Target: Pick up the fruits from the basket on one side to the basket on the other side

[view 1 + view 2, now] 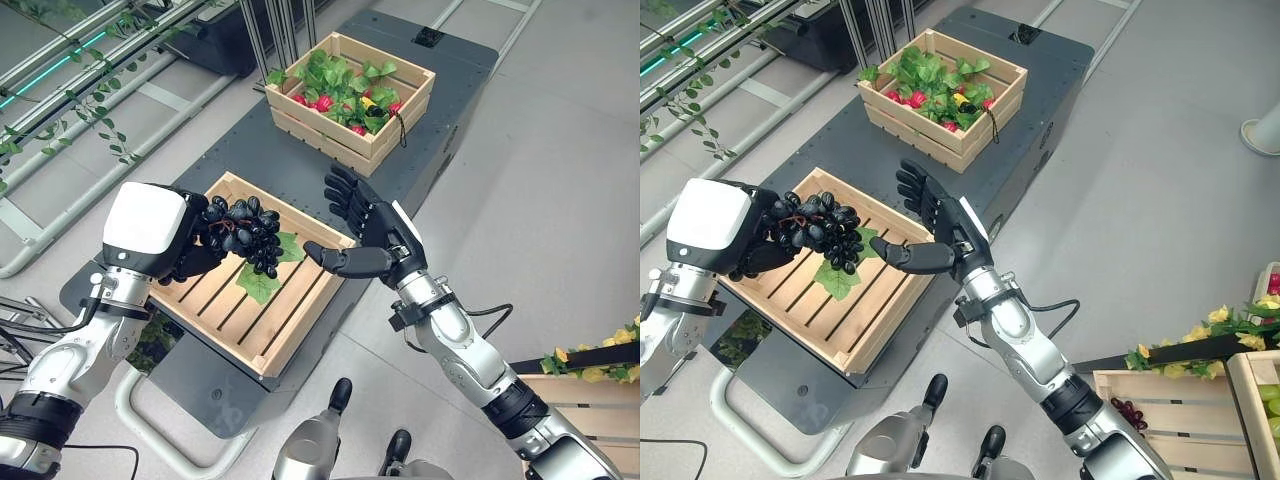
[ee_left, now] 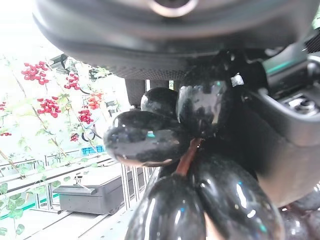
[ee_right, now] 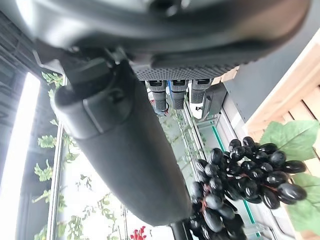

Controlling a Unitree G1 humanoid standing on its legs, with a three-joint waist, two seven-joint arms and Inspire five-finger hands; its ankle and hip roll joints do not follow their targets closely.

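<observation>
A bunch of black grapes (image 1: 248,232) hangs above the near wooden crate (image 1: 262,330), which is slatted and holds one loose leaf. My left hand (image 1: 190,245) is shut on the bunch at its upper end; the grapes (image 2: 185,150) press close against its palm. My right hand (image 1: 365,225) stands open just right of the crate, fingers spread, thumb pointing at the bunch with a gap between; the grapes (image 3: 240,182) show past its thumb. The far crate (image 1: 350,100) holds green leaves and red and yellow fruit.
Both crates rest on a dark grey platform (image 1: 400,160). At the lower right stands another wooden crate (image 1: 1170,420) with grapes inside and yellow flowers above it. Metal rails with vines (image 1: 90,110) run along the left.
</observation>
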